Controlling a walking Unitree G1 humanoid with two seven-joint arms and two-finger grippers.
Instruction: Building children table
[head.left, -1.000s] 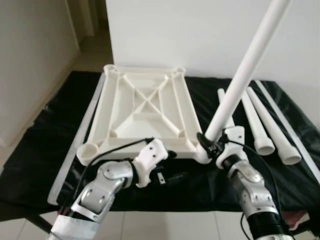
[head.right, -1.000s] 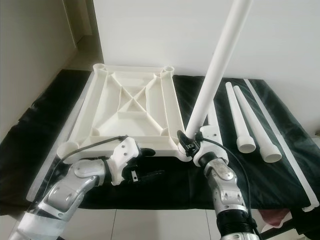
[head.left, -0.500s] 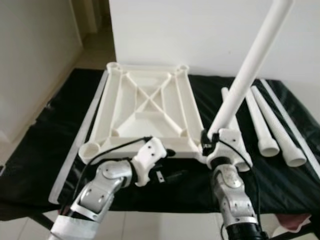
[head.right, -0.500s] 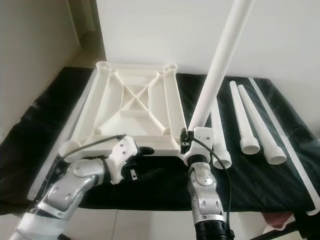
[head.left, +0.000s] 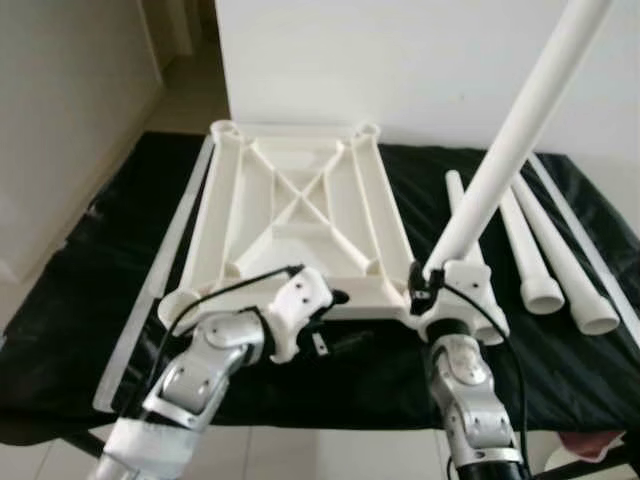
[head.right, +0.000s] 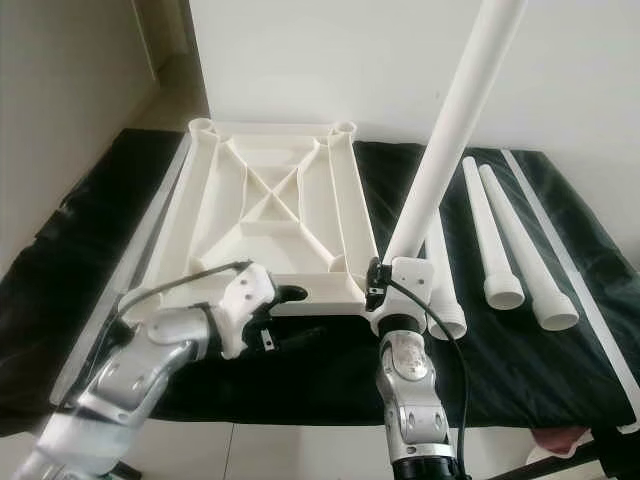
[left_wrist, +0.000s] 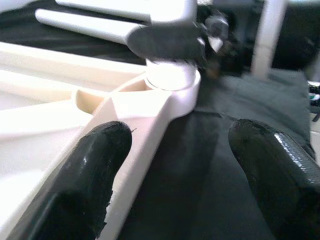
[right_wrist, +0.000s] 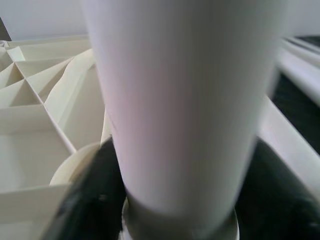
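Right eye view, lower centre: right gripper (head.right: 392, 277) clamps leg (head.right: 450, 150), seated in tabletop (head.right: 262, 215) socket; left gripper (left_wrist: 175, 165) agape at the rim.

The leg (head.right: 455, 140) clamped in my right claw (head.right: 385, 275) looks like smooth, matt white plastic. The ribbed tabletop (head.right: 265, 215) beside it is cream plastic with a slight sheen. Under both lies a matt black cloth (head.right: 560, 370), creased and soft-looking. The fingers (left_wrist: 97, 165) of my left claw (left_wrist: 185, 165), spread wide by the tabletop's rim, are black with a dull gloss. My arms (head.right: 140, 365) are brushed silver metal.
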